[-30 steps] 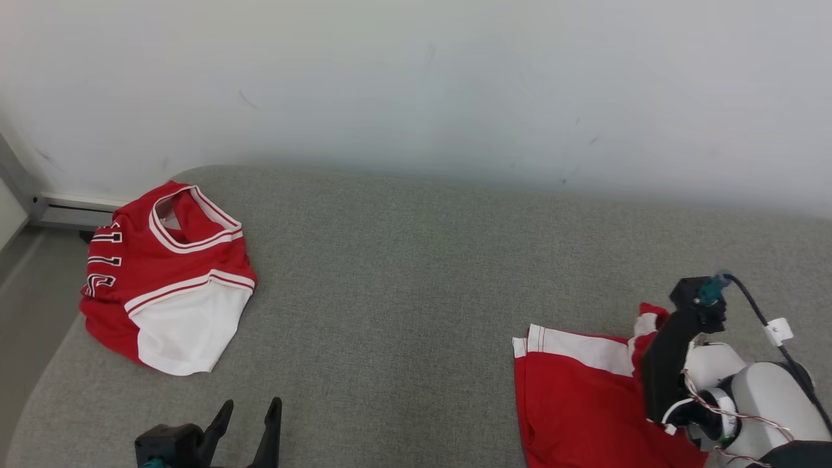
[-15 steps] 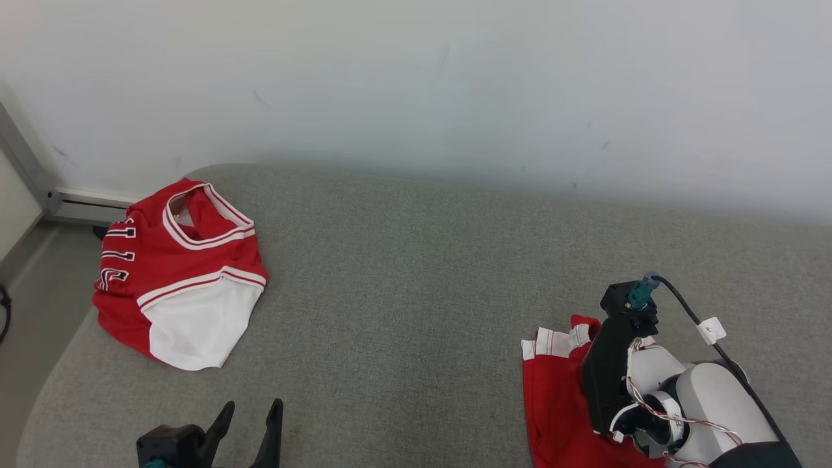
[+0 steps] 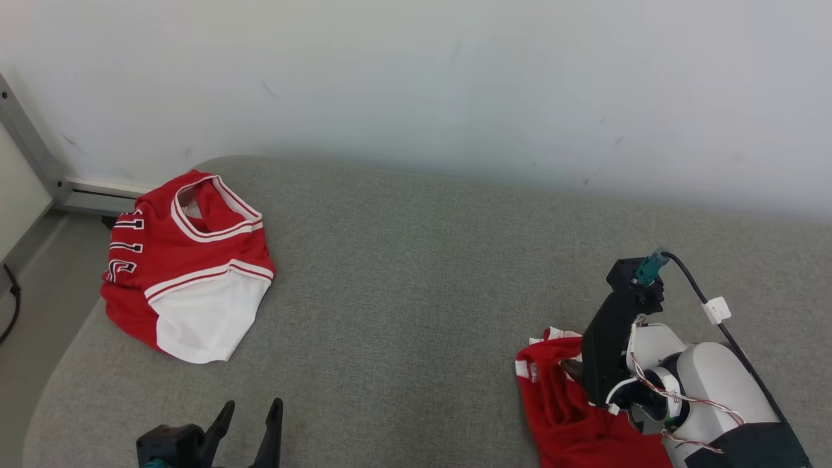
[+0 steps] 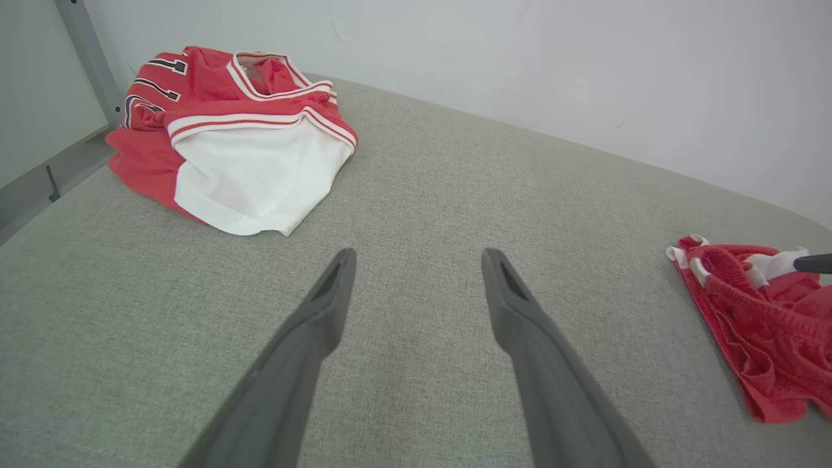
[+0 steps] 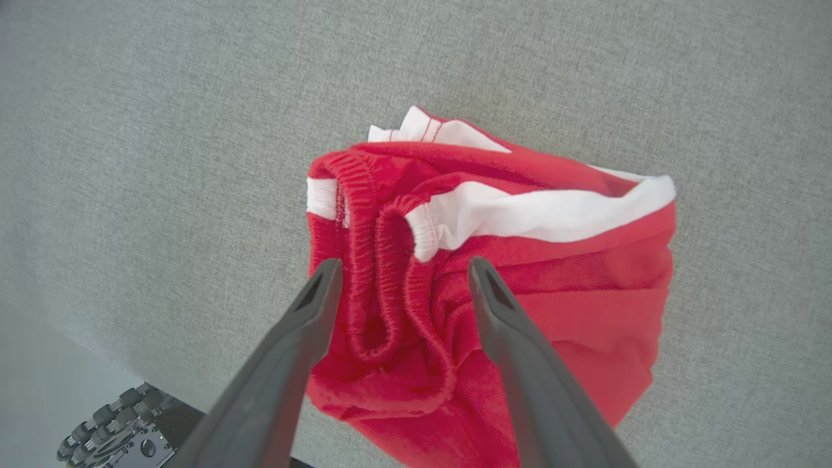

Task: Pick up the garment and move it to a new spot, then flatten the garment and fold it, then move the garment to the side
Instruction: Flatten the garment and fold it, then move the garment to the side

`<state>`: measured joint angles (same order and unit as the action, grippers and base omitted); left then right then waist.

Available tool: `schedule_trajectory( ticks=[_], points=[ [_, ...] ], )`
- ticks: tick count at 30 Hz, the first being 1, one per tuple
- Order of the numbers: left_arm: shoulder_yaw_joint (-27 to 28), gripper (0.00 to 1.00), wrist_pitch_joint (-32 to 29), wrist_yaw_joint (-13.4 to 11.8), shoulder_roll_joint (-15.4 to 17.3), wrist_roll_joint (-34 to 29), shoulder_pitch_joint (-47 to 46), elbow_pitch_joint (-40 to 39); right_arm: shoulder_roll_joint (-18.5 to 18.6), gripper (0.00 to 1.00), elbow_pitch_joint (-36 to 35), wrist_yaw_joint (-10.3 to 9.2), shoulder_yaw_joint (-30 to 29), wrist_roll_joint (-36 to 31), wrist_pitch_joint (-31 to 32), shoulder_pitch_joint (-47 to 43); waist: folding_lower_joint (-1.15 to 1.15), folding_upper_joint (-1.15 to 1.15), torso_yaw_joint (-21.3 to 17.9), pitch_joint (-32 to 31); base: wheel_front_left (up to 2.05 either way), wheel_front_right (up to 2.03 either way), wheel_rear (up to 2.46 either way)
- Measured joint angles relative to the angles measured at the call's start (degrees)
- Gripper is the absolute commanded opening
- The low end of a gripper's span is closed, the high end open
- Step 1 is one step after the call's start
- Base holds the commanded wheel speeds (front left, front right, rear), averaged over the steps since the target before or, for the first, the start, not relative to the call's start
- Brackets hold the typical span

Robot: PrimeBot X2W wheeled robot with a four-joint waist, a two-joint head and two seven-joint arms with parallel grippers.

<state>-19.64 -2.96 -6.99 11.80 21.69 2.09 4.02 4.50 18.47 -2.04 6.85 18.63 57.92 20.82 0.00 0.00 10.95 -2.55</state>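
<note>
The garment, red shorts with white trim, lies bunched in a heap on the grey padded surface at the near right. My right gripper hovers just over it, jaws open, the fingers straddling the gathered elastic waistband without clamping it. In the head view the black wrist mount hides most of those fingers. My left gripper rests at the near left, open and empty, pointing across bare surface. The left wrist view has the shorts at its right edge.
A red and white jersey lies crumpled at the surface's far left corner. A white wall backs the surface. The left edge drops to floor beside a metal rail. Bare surface lies between the two garments.
My right gripper has opened and let go of the shorts, which went from partly spread to a bunched heap. The arm shifted left. The head camera also moved slightly.
</note>
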Motion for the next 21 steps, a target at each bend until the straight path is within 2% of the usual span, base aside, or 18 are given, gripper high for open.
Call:
schedule_trajectory(
  ticks=[7, 11, 16, 21],
  points=[
    [0.76, 1.0, 0.05, -0.03, 0.22, 0.02, 0.02, -0.1, -0.04, 1.0, -4.3, 0.0, -0.19, 0.36, -2.16, 1.16, 0.0, 0.0, -0.49, 0.18, 0.0, 0.0, 0.0],
    [1.04, 1.0, 0.48, -0.03, 0.24, 0.08, 0.09, -0.14, 2.44, 1.0, -7.01, -0.1, -0.21, -2.0, -2.64, 0.81, 0.0, 0.0, -1.12, 0.17, 0.0, 0.0, 0.0],
    [1.82, 1.0, 0.56, -0.04, 0.47, 0.09, 1.42, -0.67, 7.82, 1.0, -11.44, -2.05, -2.64, -5.97, -3.41, -2.88, 0.0, 0.0, -2.47, 0.04, 0.0, 0.0, 0.0],
    [1.91, 1.0, 0.75, -0.04, 0.46, 0.09, 1.44, -1.22, 8.43, 1.0, -13.25, -2.87, -5.11, -6.02, -3.41, -8.75, 0.0, 0.0, -3.82, 0.08, 0.0, 0.0, 0.0]
  ],
)
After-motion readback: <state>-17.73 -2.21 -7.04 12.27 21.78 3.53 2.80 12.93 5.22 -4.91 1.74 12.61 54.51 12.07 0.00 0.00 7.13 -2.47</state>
